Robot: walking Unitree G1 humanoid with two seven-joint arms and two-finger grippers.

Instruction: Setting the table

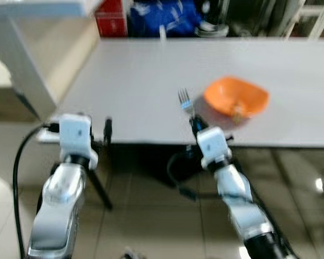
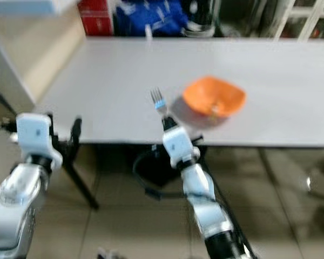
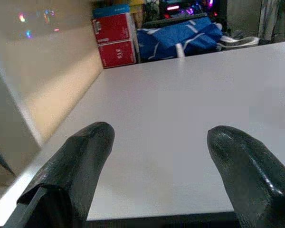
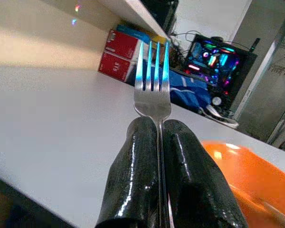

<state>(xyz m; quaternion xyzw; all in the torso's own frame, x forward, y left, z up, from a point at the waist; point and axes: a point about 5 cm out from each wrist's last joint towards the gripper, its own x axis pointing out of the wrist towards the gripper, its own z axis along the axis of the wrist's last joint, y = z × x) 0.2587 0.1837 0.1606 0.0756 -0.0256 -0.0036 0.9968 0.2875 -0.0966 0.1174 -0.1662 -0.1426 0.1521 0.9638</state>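
fork (image 1: pixel 184 101) roughly level over table (image 1: pixel 151 81) near edge — bowl (image 1: pixel 236 97) just right of it, on table; boxes (image 1: pixel 112 19) and bag (image 1: pixel 164 16) behind far edge.

Shiny metal fork (image 4: pixel 153 80); glossy orange plastic bowl (image 1: pixel 236 96); matt white table (image 1: pixel 151 86).

A metal fork (image 4: pixel 153 85) points tines-forward, roughly level, its handle pinched between the two closed black fingers (image 4: pixel 137 166) of the right gripper (image 1: pixel 196 123), over the near edge of the white table (image 1: pixel 151 75). Just beside it on the table sits an orange bowl (image 1: pixel 236 96), which seems to hold something small.
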